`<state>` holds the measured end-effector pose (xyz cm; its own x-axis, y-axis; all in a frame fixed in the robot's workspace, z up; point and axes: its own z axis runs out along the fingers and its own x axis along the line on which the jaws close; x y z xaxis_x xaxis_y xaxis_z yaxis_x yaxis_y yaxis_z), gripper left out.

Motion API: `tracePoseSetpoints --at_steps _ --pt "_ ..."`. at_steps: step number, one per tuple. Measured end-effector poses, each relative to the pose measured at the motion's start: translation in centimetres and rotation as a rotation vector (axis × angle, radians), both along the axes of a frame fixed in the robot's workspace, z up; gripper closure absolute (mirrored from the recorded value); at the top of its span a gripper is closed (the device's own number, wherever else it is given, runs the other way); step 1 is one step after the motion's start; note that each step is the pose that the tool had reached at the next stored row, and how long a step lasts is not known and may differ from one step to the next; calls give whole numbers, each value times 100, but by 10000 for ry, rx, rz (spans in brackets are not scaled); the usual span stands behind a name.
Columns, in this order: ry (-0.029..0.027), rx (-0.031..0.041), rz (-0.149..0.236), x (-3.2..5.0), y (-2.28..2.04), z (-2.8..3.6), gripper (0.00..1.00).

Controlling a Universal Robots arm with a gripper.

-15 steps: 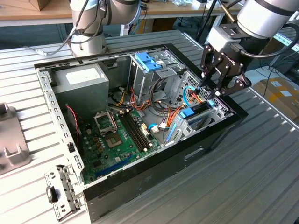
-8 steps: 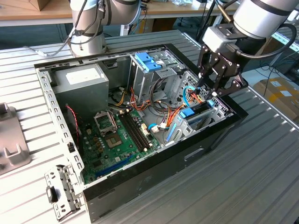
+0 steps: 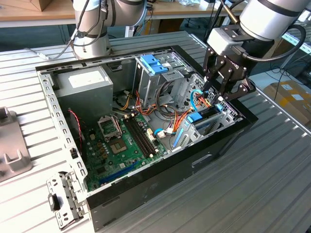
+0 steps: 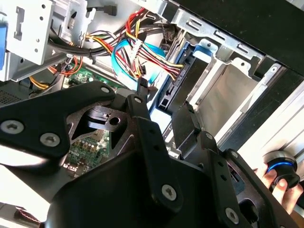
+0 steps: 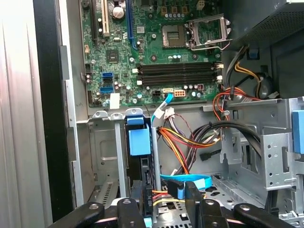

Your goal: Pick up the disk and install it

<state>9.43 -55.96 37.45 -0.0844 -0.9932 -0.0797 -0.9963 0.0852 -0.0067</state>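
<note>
Disk (image 5: 140,142) seen standing on edge in metal slot at right front corner of computer case (image 3: 160,179). Fingers (image 3: 217,95) spread apart, nothing held, placed just above disk. Case set on desk (image 3: 272,184).

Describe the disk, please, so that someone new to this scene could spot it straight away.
Start at the open computer case on the slatted table, then go to its corner on the exterior view's right, below the gripper. There the disk stands on edge in a metal bay. Its bright blue carrier and tab mark it out from the grey power supply and green motherboard.
</note>
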Motion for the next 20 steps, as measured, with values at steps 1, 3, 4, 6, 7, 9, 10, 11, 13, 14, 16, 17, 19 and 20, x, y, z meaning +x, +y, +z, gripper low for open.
tracePoseSetpoints --at_steps 1,3,4,6,7,9,10,11,13,14,16,17,19,20 --pt "0 -1 1 0 6 0 52" --pt "0 -8 0 -1 13 -2 52" --pt "0 -18 -2 -16 14 -2 52" --pt "-1 -19 -1 -50 15 -2 52" --pt "-1 -19 -1 -55 15 -2 52" --pt "-1 -37 1 -55 16 -4 52" --pt "-1 -112 1 -55 16 -9 52" --pt "0 -155 1 -54 16 -16 52" --pt "3 -354 1 -49 17 -53 52" --pt "4 -421 1 -48 16 -65 52" --pt "8 -522 3 -45 16 -92 52" --pt "11 -539 3 -45 16 -106 52" --pt "17 -588 5 -43 17 -151 52" --pt "19 -620 5 -42 17 -168 52"
